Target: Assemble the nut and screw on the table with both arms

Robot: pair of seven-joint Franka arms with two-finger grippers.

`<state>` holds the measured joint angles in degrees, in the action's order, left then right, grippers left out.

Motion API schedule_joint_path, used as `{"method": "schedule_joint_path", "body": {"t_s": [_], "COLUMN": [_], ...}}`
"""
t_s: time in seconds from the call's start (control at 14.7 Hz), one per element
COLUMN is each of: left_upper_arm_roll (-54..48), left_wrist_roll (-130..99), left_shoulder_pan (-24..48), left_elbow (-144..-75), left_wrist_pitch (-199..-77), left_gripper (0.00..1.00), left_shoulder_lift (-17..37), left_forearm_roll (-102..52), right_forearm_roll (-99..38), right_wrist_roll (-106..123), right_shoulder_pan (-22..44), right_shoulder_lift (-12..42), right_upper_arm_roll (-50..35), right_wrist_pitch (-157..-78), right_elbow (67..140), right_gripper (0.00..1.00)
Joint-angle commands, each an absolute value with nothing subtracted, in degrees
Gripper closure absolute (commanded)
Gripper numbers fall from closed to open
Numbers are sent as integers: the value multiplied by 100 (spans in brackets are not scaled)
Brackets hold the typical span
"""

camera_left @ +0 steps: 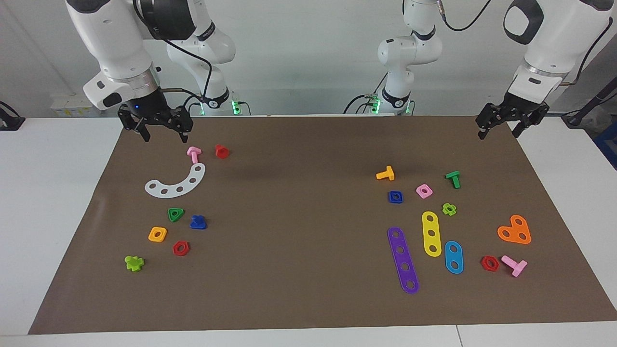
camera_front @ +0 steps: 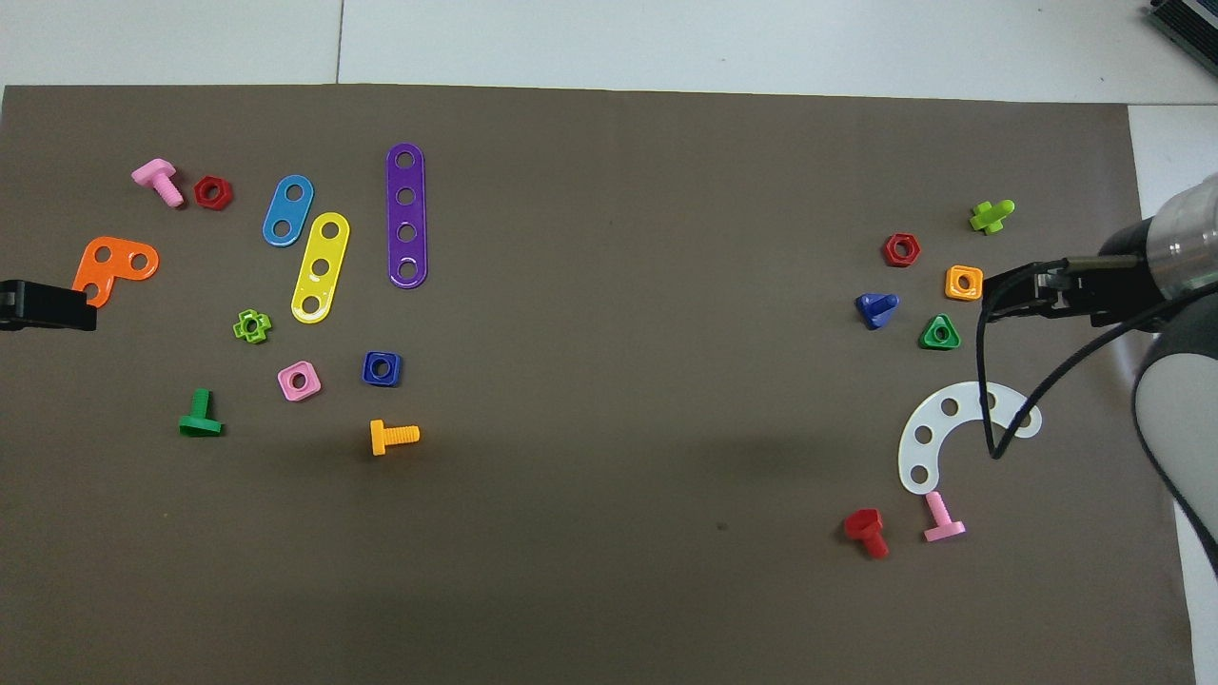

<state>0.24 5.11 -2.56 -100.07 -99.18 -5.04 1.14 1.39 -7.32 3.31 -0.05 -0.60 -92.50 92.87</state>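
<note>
Nut (camera_left: 395,196) flat on mat (camera_left: 299,270), beside pink square nut (camera_left: 424,191). Screw (camera_left: 198,222) w/ green triangle nut (camera_left: 175,214), toward right arm's end. Both end effectors, left (camera_left: 499,129) & right (camera_left: 164,136), spread wide, empty, raised over opposite sides of mat.

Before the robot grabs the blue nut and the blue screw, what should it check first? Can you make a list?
1. Nut free to grab: ok. It lies flat on the mat, apart from the pink nut and orange bolt.
2. Screw free to grab: ok. It lies beside the green triangle nut, not touching.
3. Left pincer empty: ok, open, up over the mat's left side.
4. Right pincer empty: ok, open, above the mat beside the orange square nut.
5. Parts on matching ends: ok. Nut at the left arm's end, screw at the right arm's end.
</note>
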Motion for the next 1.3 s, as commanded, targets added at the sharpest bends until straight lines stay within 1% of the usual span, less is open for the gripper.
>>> {"method": "schedule_joint_path", "body": {"t_s": [0.0,0.34,0.55,0.68,0.89,1.02,1.23], "left_upper_arm_roll": [26,26,26,26,26,26,26], "left_wrist_roll": [554,554,554,554,554,554,554], "left_shoulder_pan": [-255,-255,-255,-255,-255,-255,-255], "left_elbow": [-10055,-10055,-10055,-10055,-10055,-10055,-10055], "left_wrist_pitch": [-9861,-9861,-9861,-9861,-9861,-9861,-9861], "left_gripper": [0,0,0,0,0,0,0], "left_shoulder_lift": [-571,-571,-571,-571,-571,-571,-571], "left_forearm_roll": [264,264,264,264,264,264,264], "right_forearm_roll": [0,0,-9,-9,-9,0,0], "right_wrist_roll": [-606,-527,-528,-519,-369,-360,-360], "right_shoulder_pan": [246,194,194,185,185,185,237], "right_shoulder_lift": [9,9,26,105,193,525,1027], "right_upper_arm_roll": [-70,-53,-53,-53,-53,-53,-53], "right_wrist_pitch": [-9176,-9237,-9509,-9807,-10641,-10950,-11626], "right_elbow": [9255,9255,9403,9597,10150,10195,10204], "right_gripper": [0,0,1,1,2,3,6]}}
